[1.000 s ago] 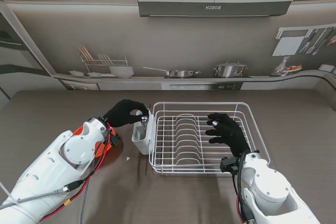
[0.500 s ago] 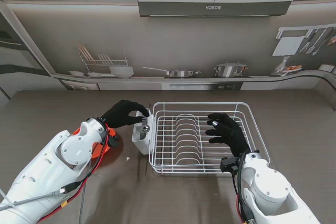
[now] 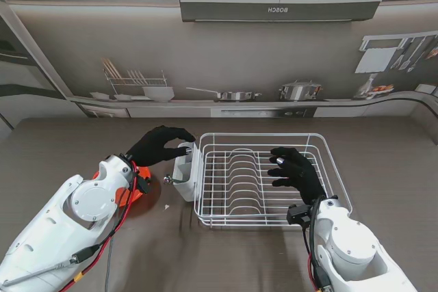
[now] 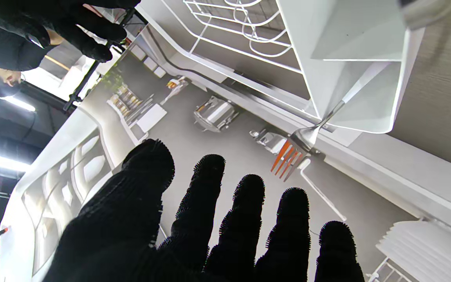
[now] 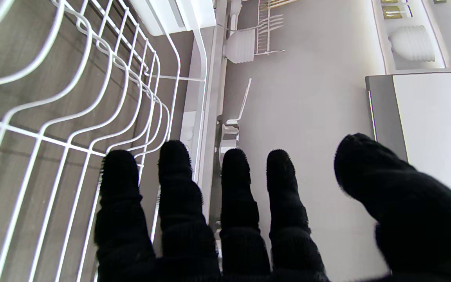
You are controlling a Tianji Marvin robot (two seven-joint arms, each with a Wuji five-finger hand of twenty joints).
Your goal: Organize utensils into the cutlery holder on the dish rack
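One fork (image 4: pixel 307 137) beyond left hand (image 4: pixel 210 223)

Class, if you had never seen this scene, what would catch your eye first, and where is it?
The white wire dish rack fills the middle of the table, with a white cutlery holder hung on its left side. A black-gloved left hand hovers by that holder, where a fork stands tines out. The right hand spreads open over the rack.

Left robot hand (image 3: pixel 159 145) now empty, withdrawn; fork (image 4: pixel 303 138) in cutlery holder (image 3: pixel 185 172).
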